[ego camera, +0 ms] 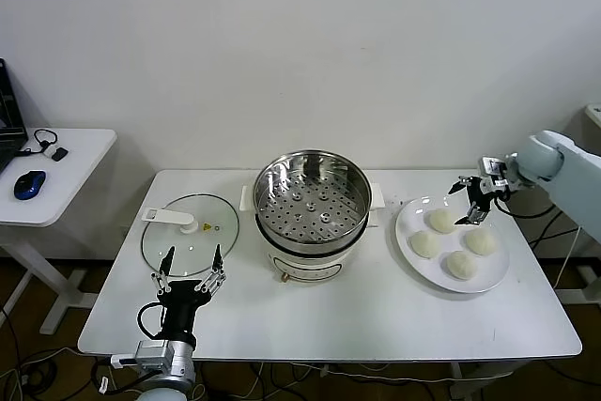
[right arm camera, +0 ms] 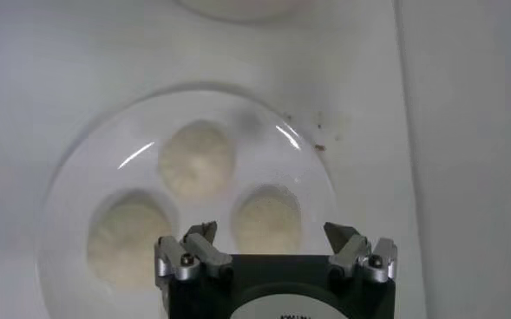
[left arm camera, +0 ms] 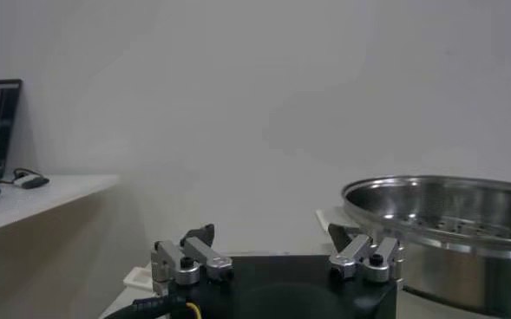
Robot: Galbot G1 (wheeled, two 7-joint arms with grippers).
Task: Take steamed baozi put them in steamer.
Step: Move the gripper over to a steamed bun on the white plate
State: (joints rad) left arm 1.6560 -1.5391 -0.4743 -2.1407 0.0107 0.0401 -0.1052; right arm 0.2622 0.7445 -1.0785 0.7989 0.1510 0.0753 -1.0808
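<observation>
The steamer (ego camera: pixel 310 199) is a shiny steel pot with a perforated tray, standing mid-table; its rim also shows in the left wrist view (left arm camera: pixel 446 221). Several cream-white baozi lie on a white plate (ego camera: pixel 406 224) at the right, among them the far one (ego camera: pixel 441 221) and the near one (ego camera: pixel 460 265). My right gripper (ego camera: pixel 474 202) hovers open over the plate's far edge, holding nothing. In its wrist view the right gripper (right arm camera: pixel 271 232) has one baozi (right arm camera: pixel 268 217) just beyond its spread fingers, with two others (right arm camera: pixel 196 160) (right arm camera: pixel 127 238) beside it. My left gripper (ego camera: pixel 191 268) stands open and empty at the front left.
A flat glass lid (ego camera: pixel 191 235) with a white handle lies left of the steamer, under the left gripper (left arm camera: pixel 270 236). A white side table at the far left carries a blue mouse (ego camera: pixel 30 183). The white table (ego camera: pixel 376 316) has bare surface in front of the steamer.
</observation>
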